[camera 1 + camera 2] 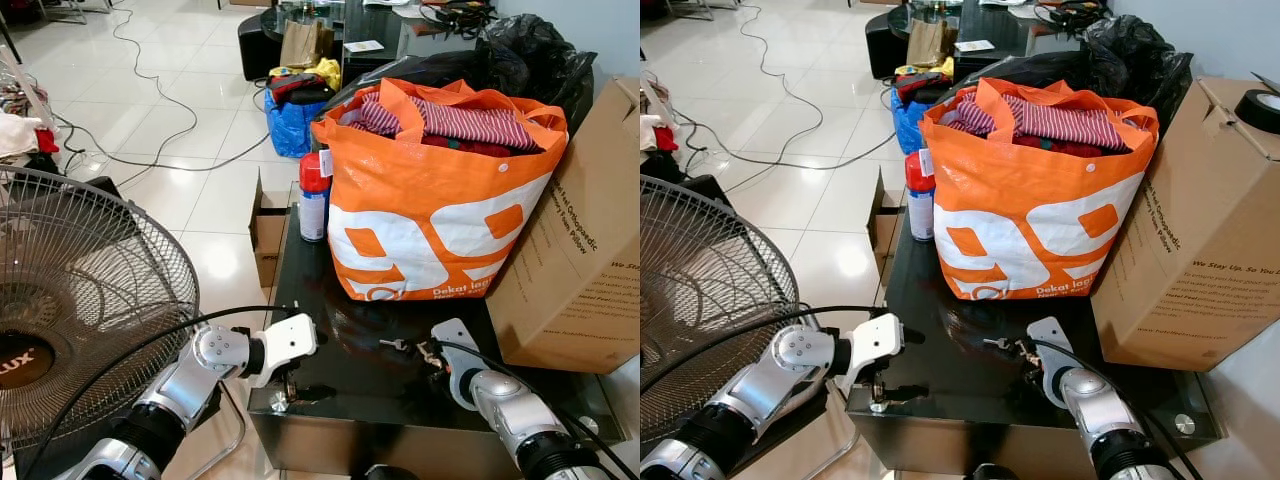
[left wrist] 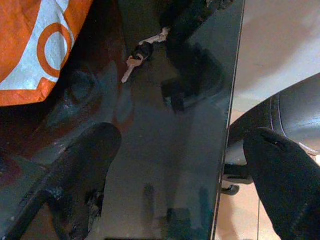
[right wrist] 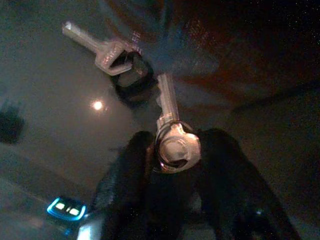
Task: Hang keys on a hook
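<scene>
A lived-in home, mid-tidy or mid-move.

I see a white tiled floor with a trailing cable, a round wire-cage standing fan near left, an orange shopping bag stuffed with striped clothes on a glossy black table, and a brown cardboard box at right.

Glossy white tiled floor is reflecting light, black cables trailing across it; low black glass-topped table is bearing an orange shopping bag; grey wire-grille standing fan is sitting beside it
</scene>
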{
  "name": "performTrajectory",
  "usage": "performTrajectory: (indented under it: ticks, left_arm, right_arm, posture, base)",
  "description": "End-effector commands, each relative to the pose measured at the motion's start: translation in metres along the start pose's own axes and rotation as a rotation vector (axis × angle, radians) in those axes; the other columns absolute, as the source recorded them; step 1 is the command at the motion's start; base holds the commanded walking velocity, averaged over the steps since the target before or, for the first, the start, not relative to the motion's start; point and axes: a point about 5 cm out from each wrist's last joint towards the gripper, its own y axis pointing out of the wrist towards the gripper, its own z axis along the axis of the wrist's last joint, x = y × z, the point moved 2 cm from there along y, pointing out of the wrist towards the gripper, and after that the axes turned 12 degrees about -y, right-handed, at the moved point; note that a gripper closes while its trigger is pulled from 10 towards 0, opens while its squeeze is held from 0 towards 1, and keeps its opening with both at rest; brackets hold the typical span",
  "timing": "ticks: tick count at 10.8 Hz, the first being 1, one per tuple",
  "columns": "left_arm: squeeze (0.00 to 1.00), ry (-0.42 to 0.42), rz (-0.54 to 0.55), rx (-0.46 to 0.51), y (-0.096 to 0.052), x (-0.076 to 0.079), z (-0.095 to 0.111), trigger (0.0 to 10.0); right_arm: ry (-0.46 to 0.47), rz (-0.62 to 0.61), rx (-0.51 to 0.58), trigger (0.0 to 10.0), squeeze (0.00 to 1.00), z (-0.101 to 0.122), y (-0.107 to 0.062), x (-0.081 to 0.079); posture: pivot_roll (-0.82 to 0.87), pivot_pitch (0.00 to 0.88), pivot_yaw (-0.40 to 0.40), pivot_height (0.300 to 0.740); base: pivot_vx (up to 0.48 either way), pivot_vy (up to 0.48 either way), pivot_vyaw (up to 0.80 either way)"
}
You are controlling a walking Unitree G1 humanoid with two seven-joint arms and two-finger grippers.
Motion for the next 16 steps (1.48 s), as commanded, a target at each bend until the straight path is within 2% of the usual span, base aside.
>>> performTrajectory:
  ticks: [1, 8, 10, 12, 13, 14, 15, 16]
  left_arm:
    - [0.06, 0.016, 0.000, -0.006, 0.000, -0.002, 0.002, 10.0]
    - [0.05, 0.027, 0.009, 0.002, 0.003, -0.005, 0.005, 10.0]
    - [0.05, 0.027, 0.015, 0.006, 0.003, -0.005, 0.005, 10.0]
    - [0.05, 0.031, 0.021, 0.009, 0.004, -0.006, 0.005, 10.0]
    - [0.05, 0.036, 0.049, 0.032, 0.003, -0.010, 0.009, 10.0]
    - [0.04, -0.010, 0.118, 0.122, 0.000, -0.020, 0.022, 10.0]
    - [0.05, -0.099, 0.274, 0.325, -0.014, -0.040, 0.049, 10.0]
    - [0.05, -0.117, 0.366, 0.397, -0.027, -0.051, 0.060, 10.0]
  right_arm:
    - [-0.001, -0.003, -0.007, 0.0, 0.00, 0.000, 0.000, 0.002]
    - [-0.015, -0.020, 0.020, 0.0, 0.00, 0.003, -0.004, 0.007]
    - [0.031, -0.048, 0.095, 0.0, 0.00, 0.010, -0.018, 0.016]
    - [0.031, -0.076, 0.130, 0.0, 0.00, 0.010, -0.029, 0.022]
    - [0.077, -0.104, 0.197, 0.0, 0.00, 0.017, -0.040, 0.028]
    - [0.162, -0.125, 0.292, 0.0, 0.00, 0.027, -0.056, 0.034]
    - [0.236, -0.163, 0.411, 0.0, 0.00, 0.041, -0.079, 0.041]
    - [0.281, -0.178, 0.478, 0.0, 0.00, 0.051, -0.092, 0.042]
  posture:
    - [-0.20, 0.000, 0.024, 0.740]
    - [-0.21, 0.000, 0.020, 0.740]
    - [-0.21, 0.000, 0.017, 0.740]
    - [-0.21, 0.000, 0.016, 0.740]
    - [-0.21, 0.000, 0.014, 0.740]
    - [-0.20, 0.000, 0.015, 0.740]
    - [-0.19, 0.000, 0.012, 0.740]
    - [-0.18, 0.000, 0.010, 0.740]
  base:
    - [0.000, 0.000, 0.00]
    - [0.000, 0.000, 0.00]
    - [0.000, 0.000, 0.00]
    - [0.000, 0.000, 0.00]
    - [0.000, 0.000, 0.00]
    - [0.000, 0.000, 0.00]
    - [0.000, 0.000, 0.00]
    - [0.000, 0.000, 0.00]
